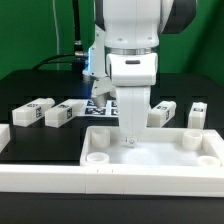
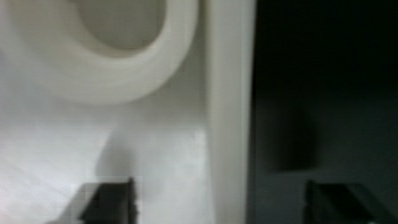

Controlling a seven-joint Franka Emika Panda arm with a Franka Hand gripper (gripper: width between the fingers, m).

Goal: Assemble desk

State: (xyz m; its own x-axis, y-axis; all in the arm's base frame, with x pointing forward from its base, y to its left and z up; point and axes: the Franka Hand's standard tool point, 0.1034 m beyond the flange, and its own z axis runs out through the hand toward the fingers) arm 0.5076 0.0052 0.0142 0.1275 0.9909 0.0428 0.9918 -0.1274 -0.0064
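One long white border rail (image 1: 40, 178) lies nearest you across the front of the black bench (image 1: 40, 145). Just behind it sits the desk top (image 1: 150, 155), a white rimmed tray lying flat toward the exterior view's right. You can see a round socket (image 1: 97, 157) in its near corner on the exterior view's left, and more sockets at the corners on the exterior view's right. Your pincer (image 1: 130, 140) hangs straight down from the arm at the tray's rear rim. The exterior view does not tell you whether it touches the tray. In the wrist view the pincer (image 2: 222, 200) stands open and grips nothing. Its fingers (image 2: 107, 202) are well apart, and the rim wall runs between them with a gap on each side. One finger hangs over the white tray floor and the other over the dark bench, with a round socket (image 2: 107, 40) close by on the floor side. Farther back, four tagged block legs lie loose in a row on the bench. The first leg (image 1: 33, 112) and second leg (image 1: 62, 115) lie on the exterior view's left of the arm. The third leg (image 1: 160, 113) and fourth leg (image 1: 197, 113) lie on its right. Behind the arm, the marker board (image 1: 100, 105) lies flat, partly hidden.
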